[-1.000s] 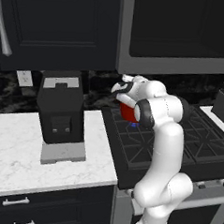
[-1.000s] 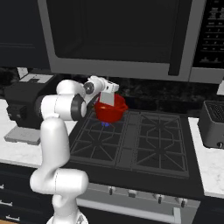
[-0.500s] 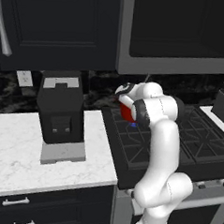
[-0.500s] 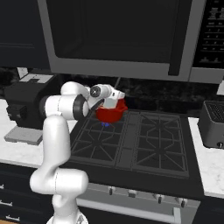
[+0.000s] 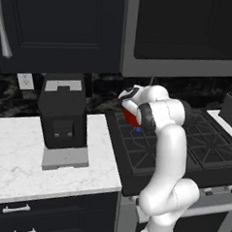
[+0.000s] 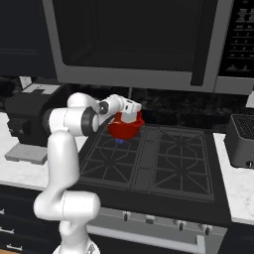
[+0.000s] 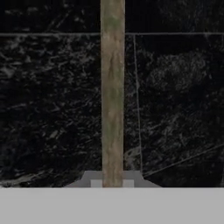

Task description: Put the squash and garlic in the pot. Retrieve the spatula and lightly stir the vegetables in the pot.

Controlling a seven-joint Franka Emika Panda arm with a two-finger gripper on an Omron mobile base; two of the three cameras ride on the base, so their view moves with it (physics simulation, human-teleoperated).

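Hand (image 6: 130, 113) lower, over pot (image 6: 124, 128) (spatula (image 7: 112, 94) gripped)

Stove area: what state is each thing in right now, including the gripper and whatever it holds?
Gripper: shut on the spatula, over the pot.
Spatula: wooden handle held upright in the gripper.
Pot: upright on the back left burner, contents hidden.
Stove: the other burners bare.
Coffee machine: standing on the counter, untouched.

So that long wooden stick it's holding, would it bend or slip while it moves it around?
Probably not bend: the wooden handle runs dead straight up the hand view, so it looks stiff. Its matte, grainy surface suggests decent grip, not slippery. It is long and thin, though, and the end effector over the red pot pinches it at one spot, so it might pivot.
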